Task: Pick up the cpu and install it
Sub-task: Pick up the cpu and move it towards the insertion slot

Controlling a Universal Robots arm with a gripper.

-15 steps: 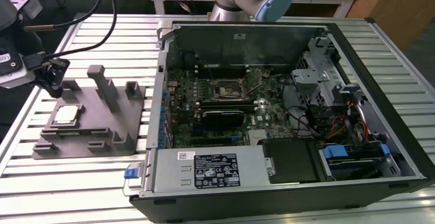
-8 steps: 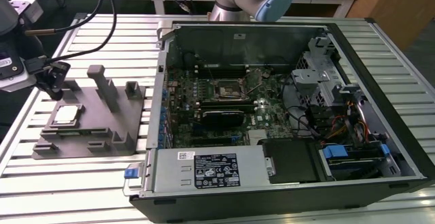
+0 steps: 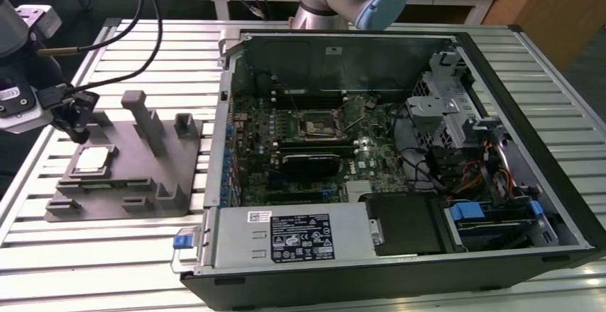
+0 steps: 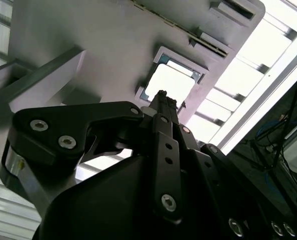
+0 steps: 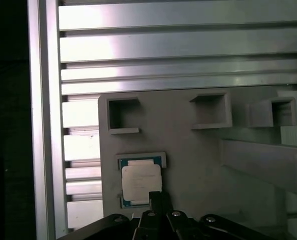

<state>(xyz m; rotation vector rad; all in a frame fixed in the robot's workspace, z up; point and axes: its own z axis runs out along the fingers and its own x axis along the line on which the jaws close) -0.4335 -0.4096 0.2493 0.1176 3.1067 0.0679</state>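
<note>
Closest in, the gripper (image 4: 162, 96) hangs with its fingers pressed together on nothing, just above the grey fixture (image 3: 142, 177). Beyond its tips the cpu (image 5: 141, 181) lies flat in the fixture's square recess; a clean pick likely means centring squarely over it and staying level. Farther off, beside the fixture, stands the open computer case (image 3: 331, 57).

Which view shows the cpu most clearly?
The first wrist view: the cpu sits in the grey holder, in its pocket, seen from above. The second wrist view shows it glaring white; the exterior view shows it from afar.
</note>
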